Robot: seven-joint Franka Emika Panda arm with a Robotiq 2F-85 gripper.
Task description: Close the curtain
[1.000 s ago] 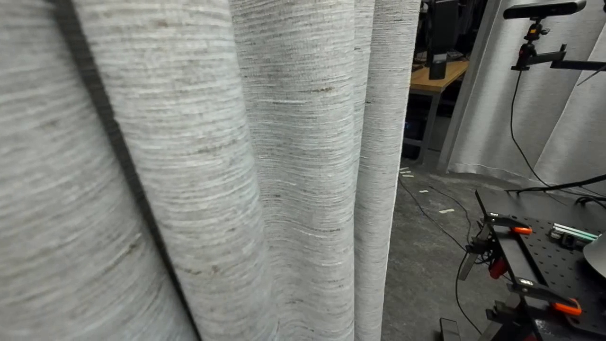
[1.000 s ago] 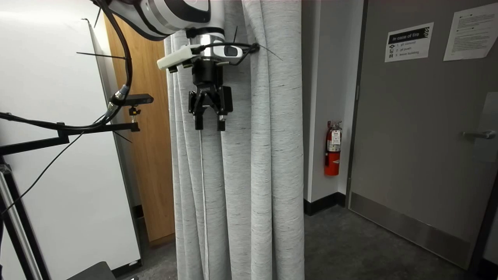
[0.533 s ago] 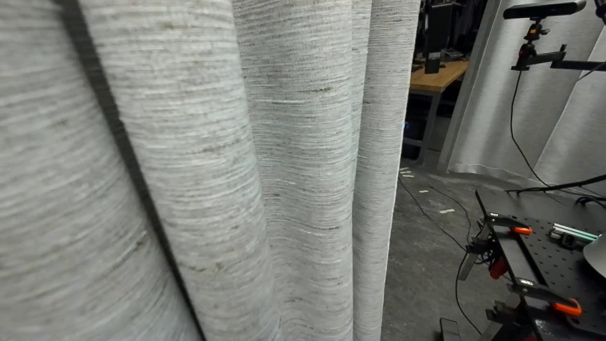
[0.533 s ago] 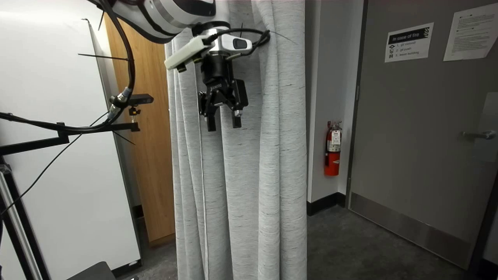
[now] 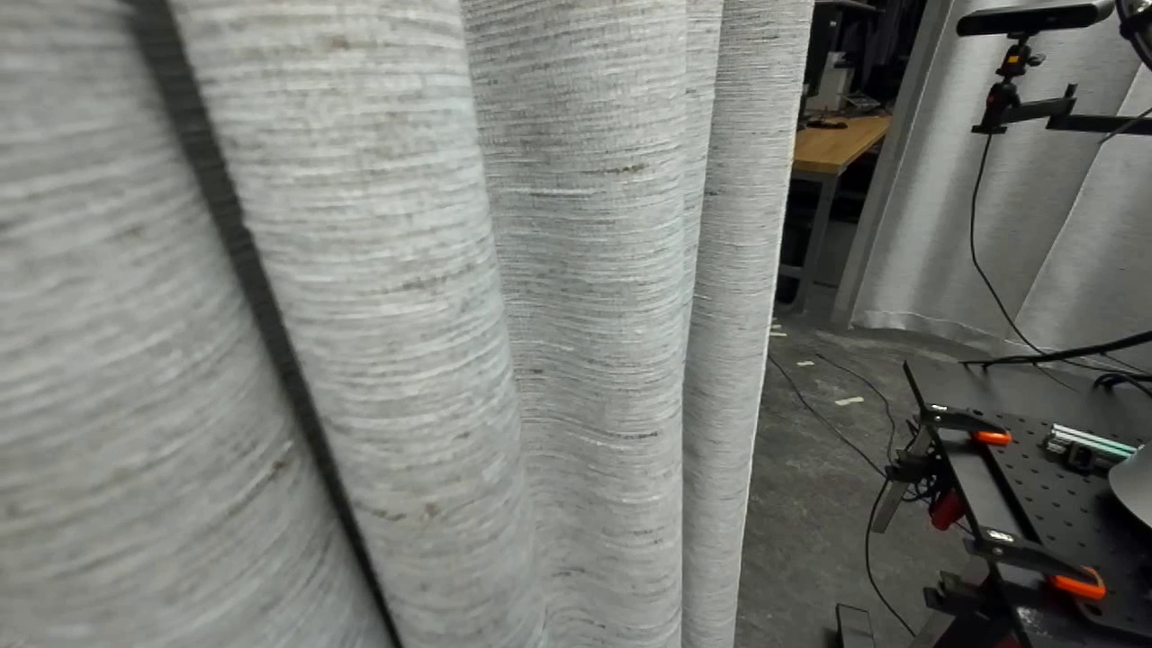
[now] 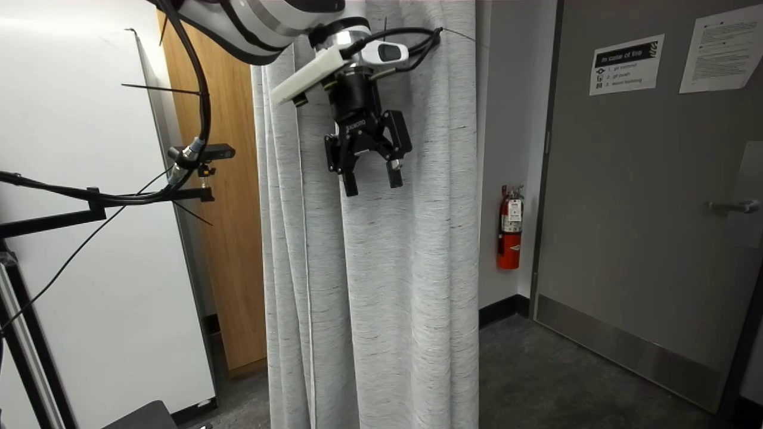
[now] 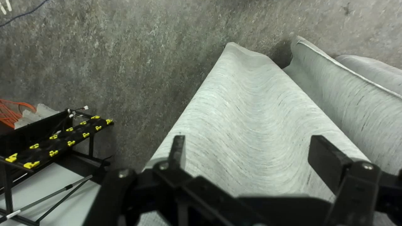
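Observation:
The grey-white curtain (image 6: 387, 286) hangs in vertical folds in an exterior view. It also fills the left and middle of an exterior view (image 5: 594, 315), and its folds run down to the floor in the wrist view (image 7: 251, 103). My gripper (image 6: 372, 182) is tilted and stands in front of the upper part of the curtain, pointing down and a little to the right. In the wrist view my gripper (image 7: 246, 149) is open, with its fingers wide apart and the cloth beyond them. I cannot tell whether the fingers touch the cloth. The curtain's top is out of view.
A camera on a bracket (image 6: 202, 153) and a white board (image 6: 89, 208) stand left of the curtain. A fire extinguisher (image 6: 509, 229) and a grey door (image 6: 644, 208) are at right. A black perforated table (image 5: 1062, 504) with orange-handled clamps shows in an exterior view.
My gripper has moved right and tilted, staying open. The curtain's right side has shifted right with it, and its folds there have flattened. The folds have also shifted slightly right in an exterior view.

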